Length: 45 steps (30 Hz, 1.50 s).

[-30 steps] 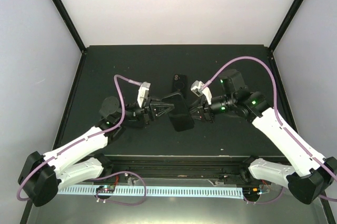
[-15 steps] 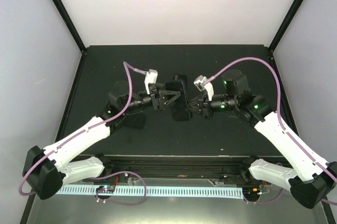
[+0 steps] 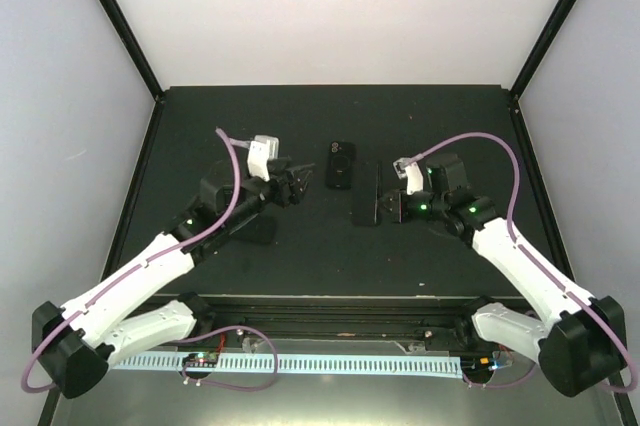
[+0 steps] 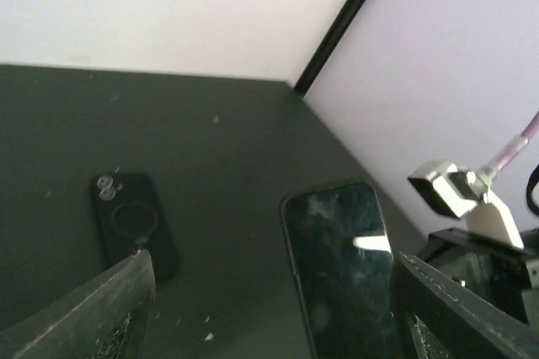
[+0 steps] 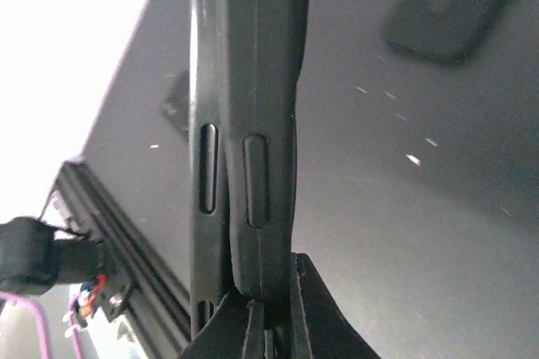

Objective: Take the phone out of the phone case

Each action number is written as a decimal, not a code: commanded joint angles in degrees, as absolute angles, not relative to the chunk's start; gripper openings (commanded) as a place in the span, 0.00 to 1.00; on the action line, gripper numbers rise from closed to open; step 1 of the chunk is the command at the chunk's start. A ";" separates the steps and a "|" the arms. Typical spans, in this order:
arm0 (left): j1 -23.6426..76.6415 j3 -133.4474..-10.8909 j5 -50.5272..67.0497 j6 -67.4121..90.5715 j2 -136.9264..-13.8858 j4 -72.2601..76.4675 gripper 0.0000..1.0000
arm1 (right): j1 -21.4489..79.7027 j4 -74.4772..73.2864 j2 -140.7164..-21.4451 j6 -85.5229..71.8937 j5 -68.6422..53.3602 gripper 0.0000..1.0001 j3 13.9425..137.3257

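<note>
Two left fingers (image 4: 93, 308) now off phone (image 4: 341, 266)

The right wrist view crops the top of the phone (image 5: 261, 81) and blurs the black slab (image 5: 459, 1) beyond it.

Glossy-screened phone (image 4: 337, 266); matt, dust-specked table (image 4: 219, 157)

table (image 3: 250, 116): black, matte | back wall (image 3: 330, 16): white | corner post (image 3: 117, 21): black | cable duct (image 3: 330, 364): near edge
</note>
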<state>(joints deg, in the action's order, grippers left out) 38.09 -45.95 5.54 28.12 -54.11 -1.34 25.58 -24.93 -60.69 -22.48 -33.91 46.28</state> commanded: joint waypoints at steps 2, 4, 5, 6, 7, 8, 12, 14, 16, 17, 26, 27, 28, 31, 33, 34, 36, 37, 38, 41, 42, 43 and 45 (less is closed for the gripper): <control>43.65 -41.66 0.79 25.00 -57.43 -6.19 0.73 | 21.91 -20.50 -63.32 -28.50 -28.52 0.01 43.35; 48.45 -39.78 -2.23 23.47 -59.01 -4.67 0.72 | 21.32 -22.20 -63.75 -29.46 -25.78 0.01 43.02; 50.58 -39.12 -3.99 23.10 -60.17 -4.37 0.72 | 20.98 -22.75 -63.81 -29.26 -25.57 0.01 42.96; 52.33 -38.73 -4.73 22.91 -61.44 -4.03 0.71 | 20.76 -24.07 -64.21 -28.96 -25.16 0.01 43.06; 53.68 -38.54 -4.94 22.85 -62.92 -3.54 0.70 | 20.66 -25.45 -64.68 -28.61 -24.91 0.01 43.33; 54.95 -38.42 -5.63 22.81 -64.22 -3.00 0.70 | 20.62 -26.70 -65.15 -27.72 -24.48 0.01 43.45; 58.75 -38.63 -8.97 21.62 -68.59 -0.43 0.73 | 19.27 -36.28 -68.09 -21.97 -19.40 0.01 46.24; 59.67 -39.59 -8.96 20.60 -70.71 0.26 0.76 | 18.14 -40.79 -71.07 -20.43 -17.22 0.01 48.74; 60.65 -40.97 -9.20 19.63 -74.11 0.97 0.78 | 16.15 -41.45 -73.39 -20.60 -19.12 0.01 48.83; 61.01 -42.41 -9.07 19.42 -76.29 0.92 0.78 | 15.26 -41.02 -74.28 -21.10 -20.75 0.01 48.62; 65.95 -51.48 -10.19 15.82 -89.35 2.74 0.77 | 14.77 -36.35 -77.19 -24.66 -24.28 0.01 46.86; 66.27 -51.84 -10.69 15.89 -90.13 3.22 0.76 | 14.77 -35.84 -77.48 -24.99 -24.99 0.01 46.62; 66.49 -51.84 -11.07 15.72 -90.76 4.21 0.75 | 14.77 -35.56 -77.96 -25.09 -25.81 0.01 46.59; 66.79 -51.53 -11.79 14.50 -92.46 7.44 0.75 | 14.79 -34.39 -79.95 -25.58 -27.31 0.01 46.33; 66.93 -51.99 -12.44 14.02 -93.33 7.33 0.75 | 14.77 -34.07 -81.60 -25.52 -28.22 0.01 46.83; 67.01 -52.19 -12.78 13.98 -93.48 6.92 0.75 | 14.77 -34.23 -82.51 -25.48 -28.85 0.01 47.53; 67.24 -52.15 -13.66 13.70 -93.47 6.37 0.75 | 14.77 -34.50 -83.84 -25.77 -29.16 0.01 48.53; 67.38 -52.24 -14.20 13.51 -93.40 5.65 0.75 | 14.77 -34.48 -84.42 -26.00 -29.19 0.01 48.92; 67.45 -52.54 -15.08 13.80 -93.20 4.46 0.76 | 14.77 -34.53 -84.42 -26.06 -29.04 0.01 49.43; 67.50 -52.16 -16.86 14.47 -92.37 2.70 0.78 | 14.77 -33.83 -83.64 -26.63 -28.85 0.01 49.48; 67.50 -51.62 -17.10 14.17 -92.23 3.13 0.78 | 14.77 -33.68 -83.59 -26.64 -29.20 0.01 49.22; 67.42 -51.19 -17.19 13.69 -92.12 3.61 0.78 | 14.79 -33.39 -83.63 -26.52 -29.64 0.01 48.88; 67.50 -50.98 -17.52 13.04 -92.31 3.81 0.78 | 14.76 -33.03 -84.14 -26.07 -30.07 0.01 48.82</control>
<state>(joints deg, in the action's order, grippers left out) 67.16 -50.37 -14.90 14.83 -93.06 3.70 14.76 -35.73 -84.79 -25.89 -27.27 47.24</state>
